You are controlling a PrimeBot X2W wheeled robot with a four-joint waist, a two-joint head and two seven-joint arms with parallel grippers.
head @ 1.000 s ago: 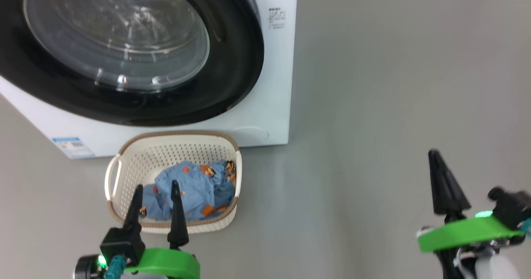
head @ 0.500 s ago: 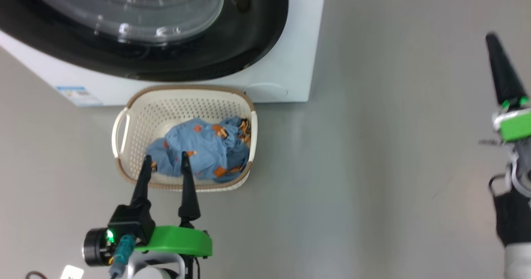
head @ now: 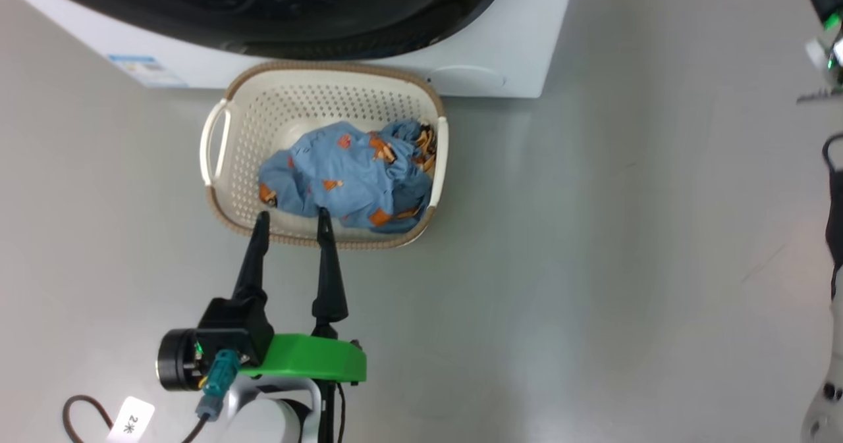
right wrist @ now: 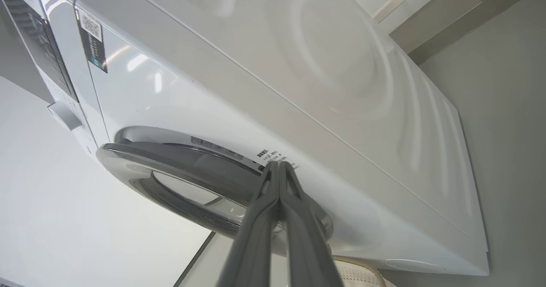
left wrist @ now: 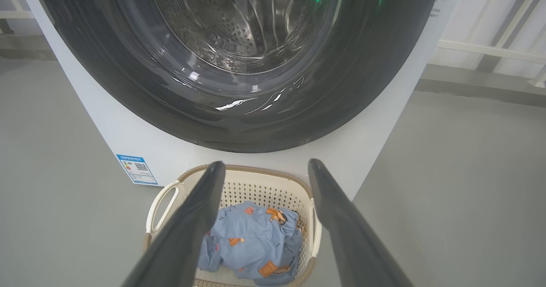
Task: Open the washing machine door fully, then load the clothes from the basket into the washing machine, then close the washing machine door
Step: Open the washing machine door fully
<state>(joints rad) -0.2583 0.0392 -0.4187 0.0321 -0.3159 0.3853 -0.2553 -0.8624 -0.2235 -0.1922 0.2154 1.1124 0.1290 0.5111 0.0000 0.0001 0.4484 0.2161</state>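
Shut right gripper (right wrist: 278, 164) points at the right rim of the washing machine door (right wrist: 200, 167), nearer it than the wide-open left gripper (head: 292, 214), low below the door.

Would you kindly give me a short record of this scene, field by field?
washing machine: white front-loader, behind the basket
washing machine door: slightly ajar, drum visible through the glass
basket: on the grey floor, in front of the machine
clothes: blue bundle inside the basket
left gripper: open, empty, fingertips at the basket's near rim
right gripper: shut, empty, tips near the door's rim
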